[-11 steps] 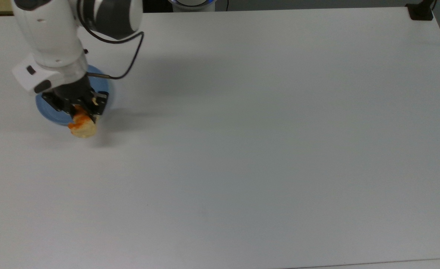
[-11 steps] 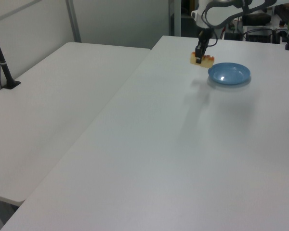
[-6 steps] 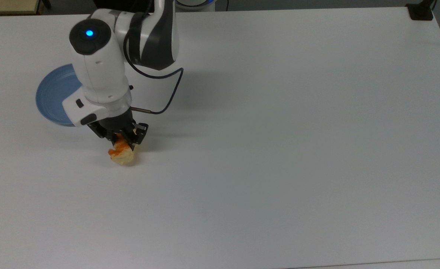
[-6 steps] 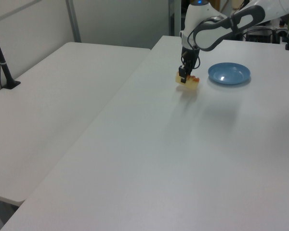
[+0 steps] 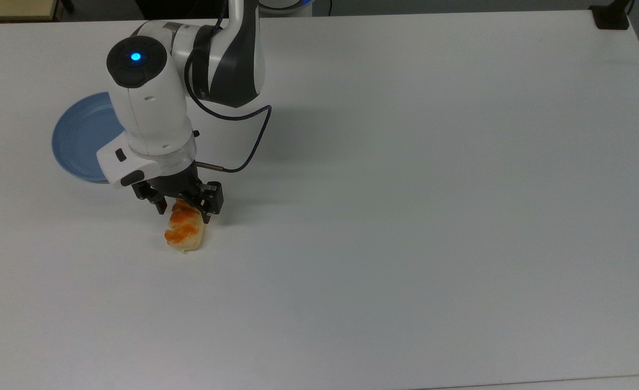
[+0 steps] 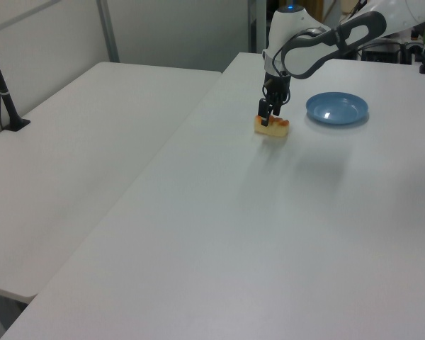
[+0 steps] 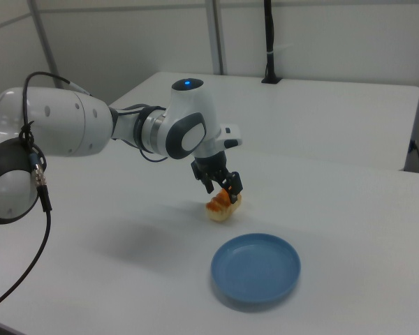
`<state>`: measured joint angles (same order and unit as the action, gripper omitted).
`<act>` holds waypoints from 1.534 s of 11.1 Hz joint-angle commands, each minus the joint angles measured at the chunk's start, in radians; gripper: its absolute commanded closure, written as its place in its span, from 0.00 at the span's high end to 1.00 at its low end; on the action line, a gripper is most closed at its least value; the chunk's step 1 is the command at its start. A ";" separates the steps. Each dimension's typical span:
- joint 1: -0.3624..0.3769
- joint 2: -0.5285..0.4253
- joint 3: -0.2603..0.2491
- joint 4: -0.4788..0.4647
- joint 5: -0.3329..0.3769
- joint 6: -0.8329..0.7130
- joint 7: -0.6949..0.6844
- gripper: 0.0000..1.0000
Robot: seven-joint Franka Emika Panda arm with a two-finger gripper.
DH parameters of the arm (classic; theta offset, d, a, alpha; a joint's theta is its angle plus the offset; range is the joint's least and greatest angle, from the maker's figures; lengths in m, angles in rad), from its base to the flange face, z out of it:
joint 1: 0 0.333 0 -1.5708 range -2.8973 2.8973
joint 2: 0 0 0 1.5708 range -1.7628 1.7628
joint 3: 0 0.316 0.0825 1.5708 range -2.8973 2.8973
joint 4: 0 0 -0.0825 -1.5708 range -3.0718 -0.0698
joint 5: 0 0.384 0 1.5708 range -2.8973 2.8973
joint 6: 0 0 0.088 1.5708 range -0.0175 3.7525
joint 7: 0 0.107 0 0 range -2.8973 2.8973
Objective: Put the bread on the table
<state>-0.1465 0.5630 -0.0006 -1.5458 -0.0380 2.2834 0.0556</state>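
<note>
The bread (image 5: 185, 234), a small pale bun with orange glazed stripes, lies on the white table (image 5: 406, 189) to the lower right of the blue plate (image 5: 78, 145) in the top view. My gripper (image 5: 185, 207) hangs just over the bun's far end, open, with one finger on each side of it. In the left view the bread (image 6: 271, 126) sits to the left of the plate (image 6: 336, 108), under the gripper (image 6: 267, 113). The right view has the bread (image 7: 222, 206) on the table beyond the plate (image 7: 255, 269), with the gripper (image 7: 223, 185) straddling its top.
A black cable (image 5: 249, 141) loops off the wrist. A black post base (image 5: 612, 16) stands at the table's far right corner in the top view. A second white table (image 6: 78, 142) with a black post (image 6: 3, 92) adjoins in the left view.
The arm carried the bread off the plate's edge, rightward and lower in the top view, and set it on the table. The fingers, shut on the bun before, have spread apart.
</note>
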 commanded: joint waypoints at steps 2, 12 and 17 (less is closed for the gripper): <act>-0.002 -0.069 -0.003 -0.005 0.015 -0.016 0.102 1.00; 0.110 -0.606 -0.161 -0.019 0.012 -0.740 -0.036 1.00; 0.148 -0.592 -0.174 -0.031 0.000 -0.671 -0.269 1.00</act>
<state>-0.0194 -0.0226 -0.1494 -1.5534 -0.0381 1.5654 -0.1001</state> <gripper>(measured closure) 0.000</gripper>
